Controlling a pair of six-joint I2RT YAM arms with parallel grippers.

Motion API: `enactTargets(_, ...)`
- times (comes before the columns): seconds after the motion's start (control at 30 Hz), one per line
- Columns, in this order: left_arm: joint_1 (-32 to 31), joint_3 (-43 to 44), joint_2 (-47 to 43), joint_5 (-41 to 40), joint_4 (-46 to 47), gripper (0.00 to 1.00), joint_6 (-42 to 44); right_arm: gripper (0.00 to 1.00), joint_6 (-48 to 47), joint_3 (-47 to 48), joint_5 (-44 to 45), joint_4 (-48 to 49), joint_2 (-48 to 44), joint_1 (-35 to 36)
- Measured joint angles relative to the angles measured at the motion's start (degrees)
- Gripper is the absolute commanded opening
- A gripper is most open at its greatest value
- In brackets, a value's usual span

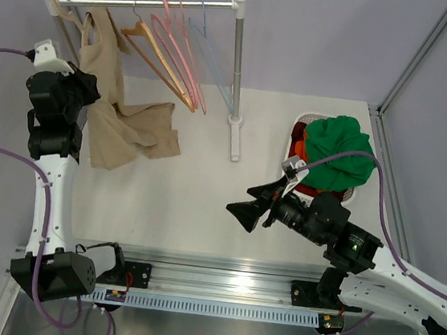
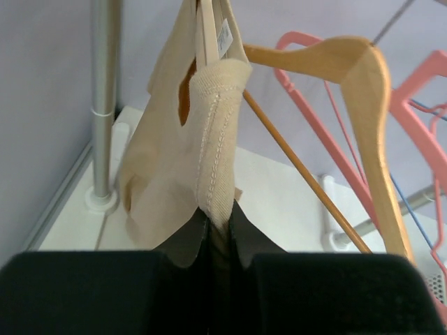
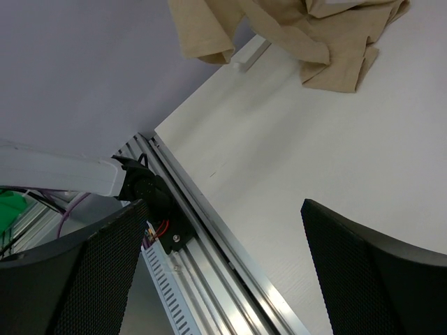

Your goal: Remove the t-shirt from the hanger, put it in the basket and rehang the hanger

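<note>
The t-shirt (image 1: 119, 127) hangs from the hanger (image 1: 64, 8) at the left end of the rail (image 1: 145, 2), and its lower half spills onto the surface (image 1: 206, 182) in a loose heap. It looks light, limp and not slippery. It will fold, stretch and drag rather than keep a shape, so a pull on one edge will likely move that edge first and the rest later.

The left gripper (image 2: 213, 234) has its jaws pressed together on a stitched edge of the fabric — a thick, doubled seam that should bear a tug better than a single layer. From the wrist view, the strap above seems to wrap the hanger arm. I judge the fabric must be drawn off the arm's end, not straight down — otherwise the hanger may tip or slide along the rail.

The right gripper (image 1: 247, 211) hangs over the middle of the surface, jaws spread wide and holding nothing.

Just beside the t-shirt is a wooden hanger (image 2: 349, 63), with pink hangers (image 1: 180, 49) beyond it; either could snag. The post (image 1: 237, 64) and the basket (image 1: 303, 118) with a green cloth (image 1: 338, 152) stand well apart.
</note>
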Motion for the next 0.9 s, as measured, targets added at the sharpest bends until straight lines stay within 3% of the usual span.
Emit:
enactTargets(0.27, -1.33, -14.99, -13.33, 2.60, 5.01, 0.00, -1.90, 0.98, -0.13, 1.90, -0.15, 0.68, 1.77, 0.00)
enactTargets(0.6, -3.82, -22.99, -24.48, 2.21, 6.32, 0.00, -2.75, 0.98, -0.04, 3.78, -1.53, 1.86, 5.84, 0.00)
enactTargets(0.9, -6.32, -37.31, -45.09, 9.77, 0.13, 0.00, -8.39, 0.84, 7.48, 11.63, 4.44, 7.72, 13.33, 0.00)
